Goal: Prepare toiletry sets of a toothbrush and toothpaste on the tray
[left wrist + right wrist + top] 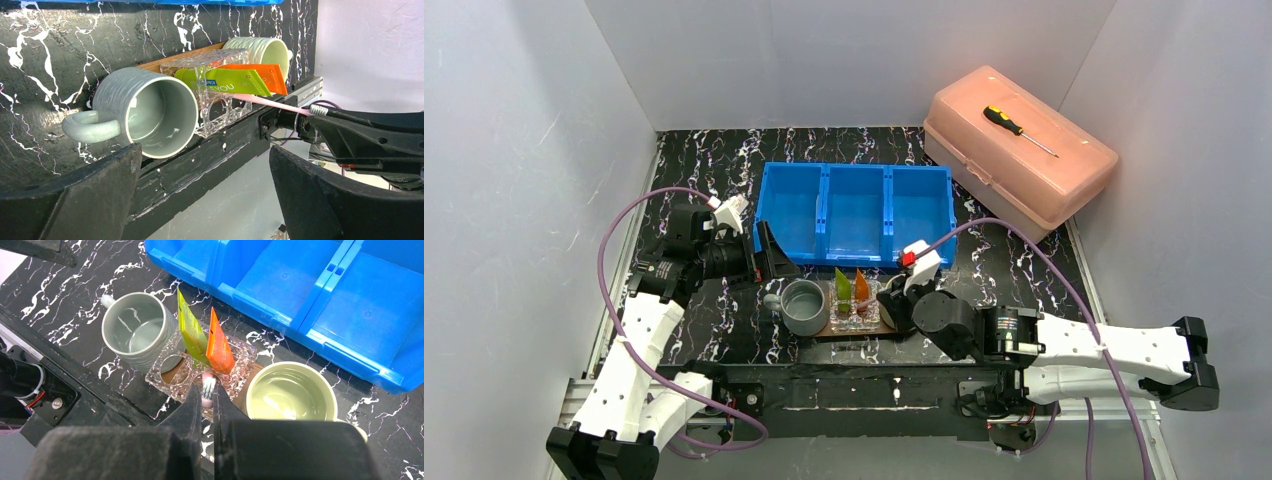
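A grey mug (804, 306) and a clear plastic holder (856, 312) stand on the brown wooden tray (856, 334). A green tube (190, 332) and an orange tube (218, 345) lean upright in the holder (172, 371). A pale green mug (290, 392) stands on the tray right of it. My right gripper (207, 397) is shut on the bristle end of a thin pinkish toothbrush (270, 102), whose handle reaches down to the holder. My left gripper (205, 200) is open and empty, left of the grey mug (150, 112) and apart from it.
A blue three-compartment bin (856, 212) stands just behind the tray. A pink lidded box (1019, 150) with a screwdriver (1018, 129) on top is at the back right. White walls enclose the table. A black strip runs along the near edge.
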Robot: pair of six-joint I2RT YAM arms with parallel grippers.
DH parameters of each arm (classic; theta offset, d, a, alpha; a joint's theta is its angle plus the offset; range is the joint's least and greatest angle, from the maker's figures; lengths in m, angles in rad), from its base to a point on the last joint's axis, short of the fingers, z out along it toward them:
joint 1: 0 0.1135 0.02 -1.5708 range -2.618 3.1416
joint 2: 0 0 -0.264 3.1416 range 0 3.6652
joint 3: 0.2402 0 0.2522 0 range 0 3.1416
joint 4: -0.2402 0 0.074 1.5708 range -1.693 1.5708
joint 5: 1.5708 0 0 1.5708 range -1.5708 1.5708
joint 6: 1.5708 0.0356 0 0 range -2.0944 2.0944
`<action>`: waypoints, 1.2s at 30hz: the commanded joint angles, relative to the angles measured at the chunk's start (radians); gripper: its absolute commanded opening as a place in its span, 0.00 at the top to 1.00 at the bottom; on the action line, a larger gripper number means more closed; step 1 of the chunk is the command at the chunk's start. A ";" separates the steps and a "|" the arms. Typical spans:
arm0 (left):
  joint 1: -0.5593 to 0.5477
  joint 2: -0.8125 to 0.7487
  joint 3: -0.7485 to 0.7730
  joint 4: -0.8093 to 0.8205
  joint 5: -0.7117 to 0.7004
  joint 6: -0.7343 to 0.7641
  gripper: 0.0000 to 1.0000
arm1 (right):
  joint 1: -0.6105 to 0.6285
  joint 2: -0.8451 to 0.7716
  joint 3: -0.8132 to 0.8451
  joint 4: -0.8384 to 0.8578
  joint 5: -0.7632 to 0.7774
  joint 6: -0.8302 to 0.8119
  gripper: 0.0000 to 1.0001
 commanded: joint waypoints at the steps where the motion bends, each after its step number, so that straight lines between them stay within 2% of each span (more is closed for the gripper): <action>1: 0.008 -0.006 0.013 0.002 0.009 0.005 0.02 | 0.035 0.012 -0.014 0.071 0.097 0.011 0.99; 33: 0.008 0.005 0.012 0.006 0.013 0.007 0.02 | 0.202 0.091 -0.067 0.116 0.308 0.019 0.99; 36: 0.008 0.005 0.009 0.008 0.015 0.007 0.02 | 0.215 0.094 -0.065 0.114 0.318 0.020 0.94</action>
